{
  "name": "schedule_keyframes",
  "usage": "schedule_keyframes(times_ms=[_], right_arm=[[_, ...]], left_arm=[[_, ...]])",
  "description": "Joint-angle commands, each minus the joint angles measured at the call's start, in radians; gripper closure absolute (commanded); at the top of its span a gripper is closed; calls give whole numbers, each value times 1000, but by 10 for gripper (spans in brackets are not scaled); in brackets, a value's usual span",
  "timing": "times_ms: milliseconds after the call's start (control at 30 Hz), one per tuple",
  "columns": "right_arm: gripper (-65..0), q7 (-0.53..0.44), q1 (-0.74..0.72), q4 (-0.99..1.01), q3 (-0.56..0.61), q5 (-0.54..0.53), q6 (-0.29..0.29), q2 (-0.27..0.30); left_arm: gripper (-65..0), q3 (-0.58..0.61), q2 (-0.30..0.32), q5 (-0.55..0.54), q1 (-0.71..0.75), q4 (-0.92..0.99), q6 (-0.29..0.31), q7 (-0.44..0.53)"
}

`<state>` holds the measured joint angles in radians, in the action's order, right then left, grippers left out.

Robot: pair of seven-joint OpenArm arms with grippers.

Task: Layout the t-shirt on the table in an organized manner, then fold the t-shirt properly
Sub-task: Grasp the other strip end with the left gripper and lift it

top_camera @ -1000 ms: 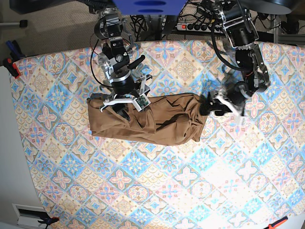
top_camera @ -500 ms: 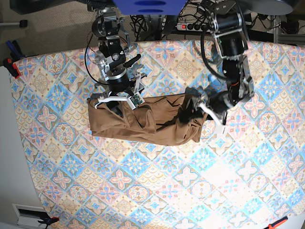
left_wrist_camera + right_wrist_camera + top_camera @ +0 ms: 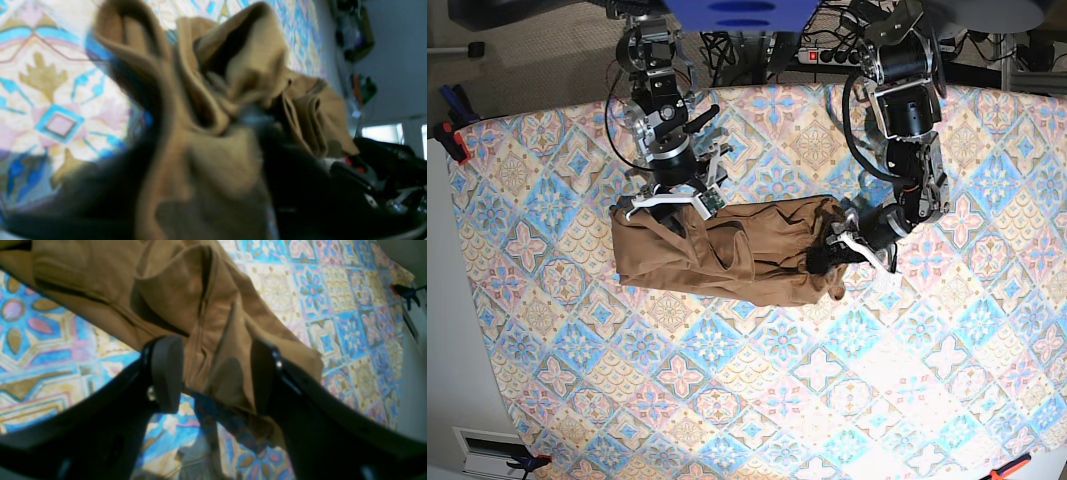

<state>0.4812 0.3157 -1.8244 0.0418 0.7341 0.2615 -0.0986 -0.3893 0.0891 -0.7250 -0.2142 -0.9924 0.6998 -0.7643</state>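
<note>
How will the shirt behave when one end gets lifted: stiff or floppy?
Probably floppy: the t-shirt lies bunched in soft, deep folds. Likely light, lying below the right tool's open pads. It may drag and stretch rather than slide on the table.

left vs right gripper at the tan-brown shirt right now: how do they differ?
The left gripper is at one end of the tan-brown fabric t-shirt, buried in bunched cloth; its wrist view is blurred, so its jaws can't be read. The right gripper is at the opposite end, jaws plainly apart, hovering above the cloth without touching it. The left arm reaches further out over the pastel diamond-patterned table than the right. Only the right one is by the shirt's edge nearer the robot.
</note>
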Motion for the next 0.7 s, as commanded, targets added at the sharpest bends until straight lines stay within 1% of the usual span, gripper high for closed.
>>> schedule_keyframes(times_ms=[0, 67, 133, 200, 300, 433, 533, 600, 667], right_arm=[[-312, -22, -8, -19, 2, -8, -11, -5], [-312, -22, -8, -19, 2, -8, -11, -3], [-312, -22, -8, -18, 2, -8, -11, 13], [-312, -20, -8, -16, 2, -8, -11, 24], [-312, -20, -8, -16, 2, -8, -11, 24], [-312, -20, -8, -2, 2, -8, -11, 36], [-312, -20, -13, 19, 2, -8, -11, 36], [-312, -20, -13, 25, 2, -8, -11, 36], [-312, -20, -13, 25, 5, -8, -11, 36]], left_arm=[[0, 2, -2, 9, -31, -6, -2, -7], [0, -3, -1, 35, -37, -6, -2, -5], [0, -3, 2, 48, -46, -9, -2, 6], [0, -3, 36, 45, -47, -9, -2, 27], [0, -3, 87, 41, -52, -12, -2, 32], [0, -1, 146, 51, -61, -90, -2, 22], [0, 2, 162, 55, -61, -210, -2, -68], [0, 17, 154, 98, -61, -314, -2, -128], [0, 112, 134, 180, -63, -421, -2, -168]])
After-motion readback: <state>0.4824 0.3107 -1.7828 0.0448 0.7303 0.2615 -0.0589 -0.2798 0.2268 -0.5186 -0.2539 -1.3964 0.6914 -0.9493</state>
